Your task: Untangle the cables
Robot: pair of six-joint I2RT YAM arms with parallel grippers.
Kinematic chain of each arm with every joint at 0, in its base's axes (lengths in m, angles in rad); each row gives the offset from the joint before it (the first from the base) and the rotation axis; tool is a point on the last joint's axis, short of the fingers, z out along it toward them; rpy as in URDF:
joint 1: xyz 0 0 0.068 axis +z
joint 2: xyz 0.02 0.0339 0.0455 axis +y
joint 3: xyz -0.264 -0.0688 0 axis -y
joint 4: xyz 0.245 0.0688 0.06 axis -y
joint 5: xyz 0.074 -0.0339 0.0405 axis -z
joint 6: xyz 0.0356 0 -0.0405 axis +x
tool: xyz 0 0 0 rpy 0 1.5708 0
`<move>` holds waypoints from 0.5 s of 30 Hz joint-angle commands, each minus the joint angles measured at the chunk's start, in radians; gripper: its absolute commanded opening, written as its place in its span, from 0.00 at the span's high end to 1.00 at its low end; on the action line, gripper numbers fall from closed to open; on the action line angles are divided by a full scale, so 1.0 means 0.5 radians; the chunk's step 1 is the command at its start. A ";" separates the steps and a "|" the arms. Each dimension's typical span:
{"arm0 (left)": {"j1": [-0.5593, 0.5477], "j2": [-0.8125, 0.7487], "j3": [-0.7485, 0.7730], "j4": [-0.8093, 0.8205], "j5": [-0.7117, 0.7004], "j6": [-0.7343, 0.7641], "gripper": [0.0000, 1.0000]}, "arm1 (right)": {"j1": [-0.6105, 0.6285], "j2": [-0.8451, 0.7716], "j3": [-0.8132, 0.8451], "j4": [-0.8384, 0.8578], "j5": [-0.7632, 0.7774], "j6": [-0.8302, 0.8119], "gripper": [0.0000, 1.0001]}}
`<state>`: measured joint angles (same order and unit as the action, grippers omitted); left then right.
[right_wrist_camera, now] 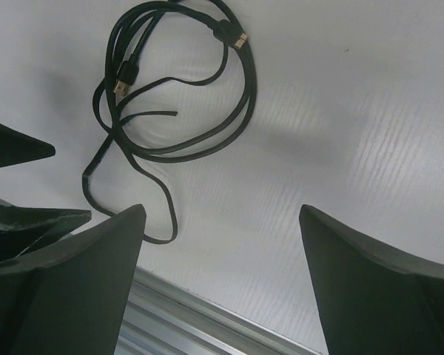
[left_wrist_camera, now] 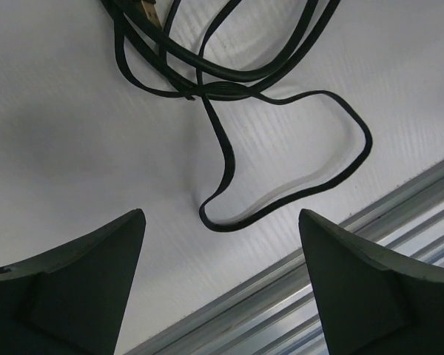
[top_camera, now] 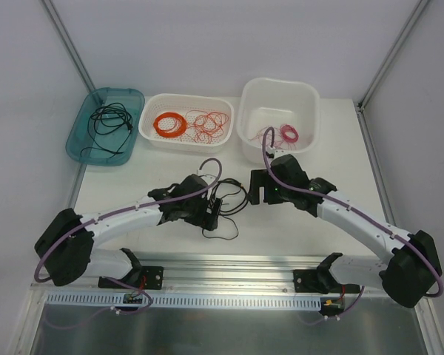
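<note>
Okay, text first: any print on the plugs is too small to read in any view.

Containers, top view, in a row at the far side of the table (top_camera: 118, 185):
- teal tray (top_camera: 78, 140), far left, holds a loosely coiled dark cable (top_camera: 111, 122).
- white basket (top_camera: 185, 100), middle, holds a neat orange coil (top_camera: 170, 124) on its left and a loose reddish tangle (top_camera: 211, 124) on its right. The two are near each other; touching or not, can't tell.
- white tub (top_camera: 277, 92), right, holds a small pink coil (top_camera: 288, 134). The right arm's purple hose (top_camera: 265, 148) crosses the tub's front.

Task item: black cable (left_wrist_camera: 214, 90) lies in loose overlapping loops on the bare table between the two grippers, near the metal rail (right_wrist_camera: 207, 310). Two gold-tipped plugs show in the right wrist view, one (right_wrist_camera: 122, 80) on the left and one (right_wrist_camera: 235, 37) near the top.

Left gripper (left_wrist_camera: 220, 214): fingers spread wide, gripping nothing, one cable loop on the table below it. Right gripper (right_wrist_camera: 220, 210): also spread wide and gripping nothing, with the cable off to its left.

Hard to see: the left gripper covers part of the cable in the top view. The cable runs off the top edge in the left wrist view. How many separate strands are in the reddish tangle can't be told.
</note>
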<state>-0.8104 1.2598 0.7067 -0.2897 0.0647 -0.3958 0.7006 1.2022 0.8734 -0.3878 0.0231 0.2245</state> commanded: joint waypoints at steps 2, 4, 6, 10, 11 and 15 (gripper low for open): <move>-0.085 0.207 0.151 0.009 -0.221 -0.172 0.17 | 0.007 -0.125 -0.072 0.061 0.049 0.033 0.11; -0.103 0.336 0.200 0.009 -0.252 -0.175 0.21 | 0.010 -0.171 -0.093 0.052 0.058 0.033 0.11; -0.128 0.410 0.262 0.006 -0.258 -0.190 0.33 | 0.010 -0.205 -0.115 0.036 0.076 0.020 0.11; -0.168 0.545 0.329 0.003 -0.246 -0.193 0.63 | 0.007 -0.278 -0.148 0.012 0.095 0.002 0.11; -0.177 0.551 0.344 0.003 -0.246 -0.184 0.78 | 0.007 -0.294 -0.157 0.012 0.092 -0.007 0.10; -0.205 0.484 0.372 -0.061 -0.252 -0.172 1.00 | 0.007 -0.330 -0.191 0.006 0.110 -0.013 0.10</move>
<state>-0.9005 1.5352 0.8501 -0.2920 -0.0383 -0.4793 0.7010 1.0679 0.7902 -0.3897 0.0521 0.2234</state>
